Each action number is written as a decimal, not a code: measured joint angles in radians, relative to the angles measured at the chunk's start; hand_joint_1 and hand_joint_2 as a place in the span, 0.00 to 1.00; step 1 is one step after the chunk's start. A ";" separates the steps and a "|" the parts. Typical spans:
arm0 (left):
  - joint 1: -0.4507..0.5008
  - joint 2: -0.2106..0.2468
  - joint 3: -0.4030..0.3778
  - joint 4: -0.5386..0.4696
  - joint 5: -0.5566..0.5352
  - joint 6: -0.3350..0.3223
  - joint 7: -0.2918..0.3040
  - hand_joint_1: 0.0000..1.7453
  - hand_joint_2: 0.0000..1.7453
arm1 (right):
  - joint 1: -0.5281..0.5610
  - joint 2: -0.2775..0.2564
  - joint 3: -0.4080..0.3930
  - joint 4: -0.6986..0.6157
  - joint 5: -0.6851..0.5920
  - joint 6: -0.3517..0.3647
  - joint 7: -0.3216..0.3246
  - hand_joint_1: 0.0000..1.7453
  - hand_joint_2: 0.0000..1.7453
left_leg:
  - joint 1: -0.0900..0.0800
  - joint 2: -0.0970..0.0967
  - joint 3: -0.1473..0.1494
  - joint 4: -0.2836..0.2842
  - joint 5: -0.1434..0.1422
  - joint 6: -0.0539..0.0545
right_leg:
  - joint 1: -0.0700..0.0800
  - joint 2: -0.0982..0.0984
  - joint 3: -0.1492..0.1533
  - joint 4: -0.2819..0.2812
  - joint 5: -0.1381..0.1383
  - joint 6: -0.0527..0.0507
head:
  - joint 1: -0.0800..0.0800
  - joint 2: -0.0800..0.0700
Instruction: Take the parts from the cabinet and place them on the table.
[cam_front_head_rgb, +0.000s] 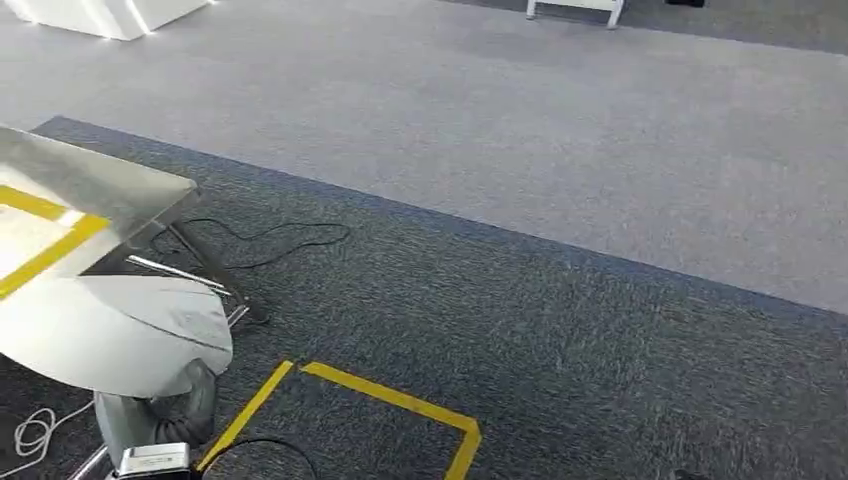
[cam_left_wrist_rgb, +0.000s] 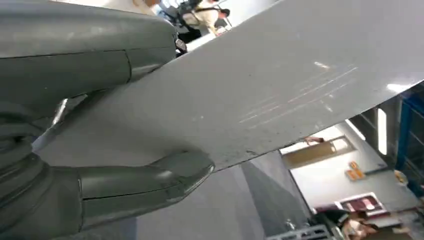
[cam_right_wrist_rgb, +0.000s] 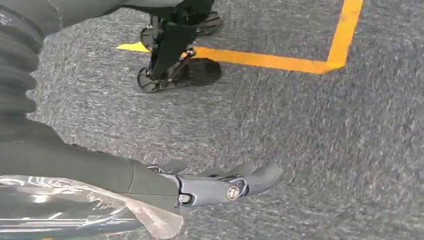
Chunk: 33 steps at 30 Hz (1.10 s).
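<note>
Gripping a grey metal sheet (cam_left_wrist_rgb: 280, 85), the left hand (cam_left_wrist_rgb: 75, 150) hangs over dark carpet (cam_front_head_rgb: 560, 340) crossed by yellow tape (cam_front_head_rgb: 400, 400).

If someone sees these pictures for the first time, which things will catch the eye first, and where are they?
The large flat grey metal part stands out first: the left robot hand grips it by one edge, thumb on one face and fingers on the other. Next comes the yellow tape outline on the dark carpet in front of the robot. The right robot hand hangs over the carpet, holding nothing.
</note>
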 joint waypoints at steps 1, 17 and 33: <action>0.004 -0.001 0.000 -0.005 -0.001 0.000 0.000 1.00 1.00 | -0.002 0.000 0.002 0.000 0.000 0.000 0.000 0.00 1.00 | 0.012 -0.012 0.012 -0.014 0.008 0.010 | -0.006 0.024 -0.007 0.006 -0.011 0.008 | -0.002 0.000; 0.010 -0.021 0.036 -0.008 0.002 0.002 -0.029 1.00 1.00 | 0.014 0.005 0.003 -0.003 0.015 0.003 0.005 0.00 1.00 | 0.015 -0.133 -0.004 0.024 -0.017 -0.021 | -0.016 0.176 -0.047 0.008 0.034 -0.020 | 0.006 0.000; 0.011 -0.037 0.054 -0.009 0.009 0.002 -0.052 1.00 1.00 | 0.008 0.013 0.002 -0.013 0.015 0.016 0.005 0.00 1.00 | 0.018 -0.020 0.029 -0.021 -0.003 0.012 | -0.006 0.094 -0.019 0.052 -0.043 0.014 | 0.006 -0.001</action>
